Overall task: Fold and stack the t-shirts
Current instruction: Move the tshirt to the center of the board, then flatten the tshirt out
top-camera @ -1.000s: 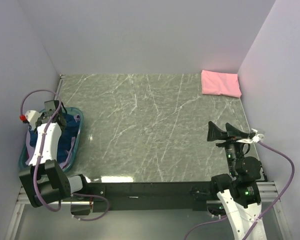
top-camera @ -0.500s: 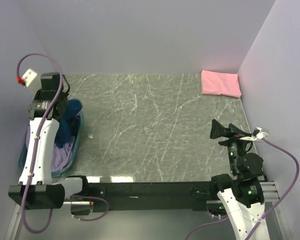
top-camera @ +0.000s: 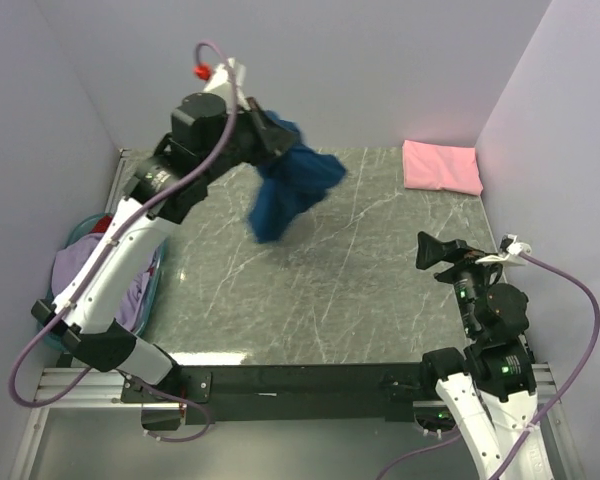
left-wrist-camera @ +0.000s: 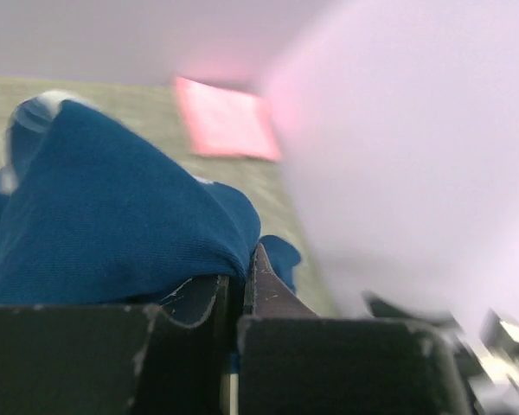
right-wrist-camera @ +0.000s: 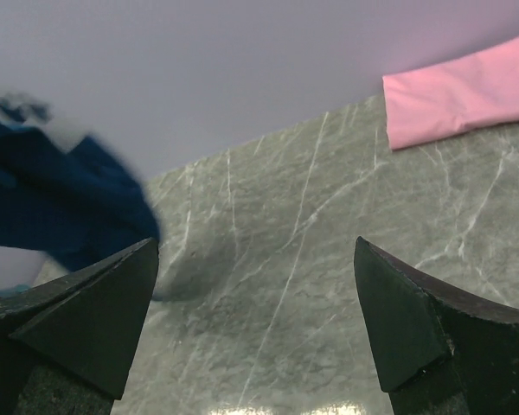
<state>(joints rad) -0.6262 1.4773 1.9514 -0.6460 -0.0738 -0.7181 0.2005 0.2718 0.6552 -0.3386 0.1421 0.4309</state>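
Observation:
My left gripper (top-camera: 269, 134) is raised high over the back left of the table, shut on a navy blue t-shirt (top-camera: 291, 186) that hangs bunched below it. In the left wrist view the jaws (left-wrist-camera: 242, 259) pinch the navy cloth (left-wrist-camera: 112, 216). A folded pink t-shirt (top-camera: 441, 166) lies in the far right corner, also seen as the pink t-shirt (right-wrist-camera: 458, 91) in the right wrist view. A lavender t-shirt (top-camera: 80, 272) and a bit of red cloth (top-camera: 102, 222) lie in the basket. My right gripper (top-camera: 427, 256) stands open and holds nothing; its fingers (right-wrist-camera: 255, 246) frame bare table.
A teal plastic basket (top-camera: 48, 330) sits at the table's left edge against the wall. The grey marble table (top-camera: 330, 290) is enclosed by pale walls at the left, back and right. The navy t-shirt (right-wrist-camera: 60, 207) hangs at the left of the right wrist view.
The left gripper shut on the navy t-shirt in the basket, then lifted it up and swung it right, over the back of the table. The right arm barely shifted.

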